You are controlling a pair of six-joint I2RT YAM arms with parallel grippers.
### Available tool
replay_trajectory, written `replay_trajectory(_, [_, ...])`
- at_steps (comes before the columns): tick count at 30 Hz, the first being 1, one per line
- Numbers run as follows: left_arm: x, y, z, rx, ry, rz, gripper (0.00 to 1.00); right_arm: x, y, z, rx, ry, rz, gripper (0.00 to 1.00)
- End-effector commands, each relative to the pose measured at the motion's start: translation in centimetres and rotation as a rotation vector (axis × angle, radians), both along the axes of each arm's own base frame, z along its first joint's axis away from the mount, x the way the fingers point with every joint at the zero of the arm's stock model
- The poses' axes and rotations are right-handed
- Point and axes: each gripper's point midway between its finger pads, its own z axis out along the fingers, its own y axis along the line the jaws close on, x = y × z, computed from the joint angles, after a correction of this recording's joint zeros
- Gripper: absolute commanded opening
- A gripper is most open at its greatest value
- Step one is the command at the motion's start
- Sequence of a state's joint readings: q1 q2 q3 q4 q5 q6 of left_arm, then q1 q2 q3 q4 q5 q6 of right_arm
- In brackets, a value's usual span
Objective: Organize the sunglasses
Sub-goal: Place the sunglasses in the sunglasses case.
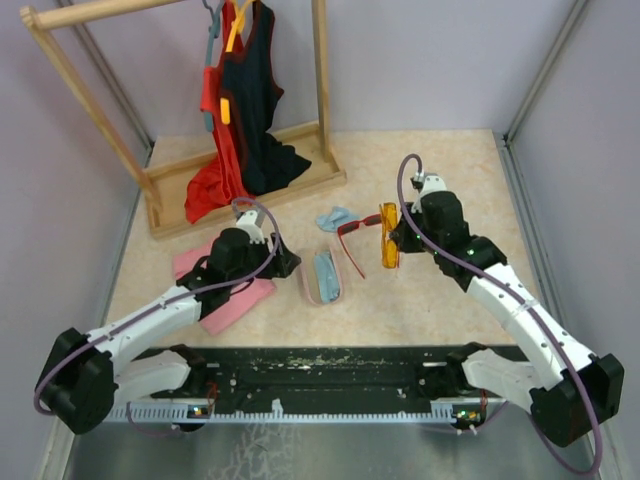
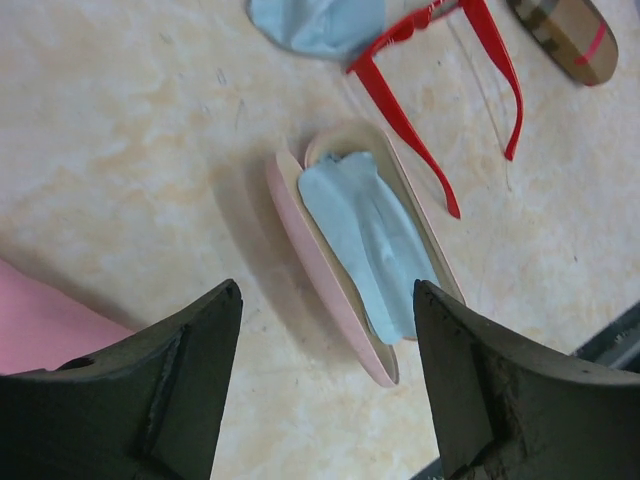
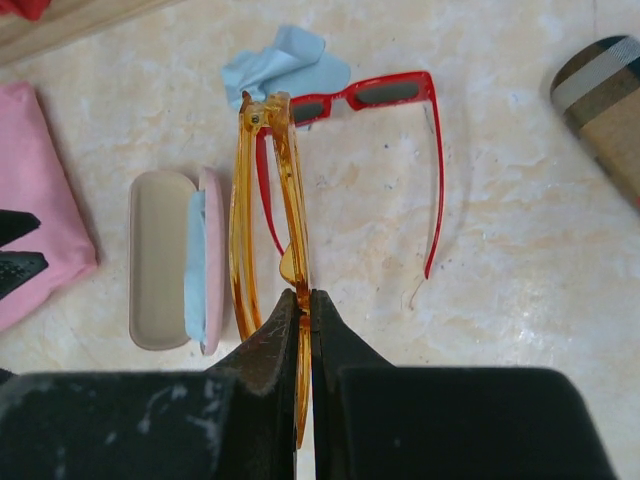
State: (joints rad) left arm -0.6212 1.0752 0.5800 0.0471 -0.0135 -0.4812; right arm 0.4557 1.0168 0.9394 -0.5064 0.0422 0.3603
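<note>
The orange-framed sunglasses (image 1: pixel 387 250) are seen pinched at the middle between the pressed-together fingers of the right claw (image 3: pixel 303 300), held edge-on and apparently folded, near the middle of the tabletop (image 1: pixel 440 160). From the right wrist view they are seen crossing in front of one arm of the red sunglasses (image 3: pixel 385 92), which are laid on the tabletop with both arms unfolded and the dark lenses just beside a loose blue cloth (image 3: pixel 285 65). The left claw (image 2: pixel 327 290) is shown spread wide and gripping nothing, poised over an open pink case (image 2: pixel 318 272) in which a second blue cloth (image 2: pixel 370 240) is tucked. The case is placed just left of the red pair. A brown striped case (image 3: pixel 605 110) is seen well apart at the right, and a pink pouch (image 3: pixel 35 200) is spread under the left arm. A wooden rack (image 1: pixel 80 80) hung with red and black garments is set at the far left corner.
</note>
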Motion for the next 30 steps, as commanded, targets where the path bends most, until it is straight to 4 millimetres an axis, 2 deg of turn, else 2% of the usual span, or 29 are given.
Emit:
replay_trajectory(1, [-0.4, -2.7, 0.8, -0.209, 0.042, -0.039, 0.76, 0.0, 1.4, 0.0, 0.078, 0.002, 0.034, 0.00])
replay_trajectory(6, [0.1, -3.6, -2.0, -0.219, 0.125, -0.022, 0.76, -0.4, 1.6, -0.3, 0.093, 0.010, 0.041, 0.00])
replay_trajectory(11, [0.2, -5.0, -4.0, -0.214, 0.199, -0.068, 0.70, -0.6, 1.6, -0.6, 0.093, 0.016, 0.043, 0.00])
replay_trajectory(16, [0.0, -4.9, -5.7, -0.198, 0.249, -0.054, 0.65, -0.7, 1.6, -0.2, 0.101, 0.005, 0.044, 0.00])
replay_trajectory(18, [0.0, -5.1, -6.0, -0.202, 0.249, -0.066, 0.61, -0.9, 2.1, -0.3, 0.118, 0.009, 0.069, 0.00])
replay_trajectory(23, [0.0, -6.1, -5.9, -0.200, 0.258, -0.119, 0.51, -2.0, 5.3, -0.5, 0.225, 0.044, 0.237, 0.00])
replay_trajectory(30, [0.0, -6.4, -5.2, -0.184, 0.245, -0.156, 0.53, -2.2, 5.5, -2.0, 0.236, 0.084, 0.232, 0.00])
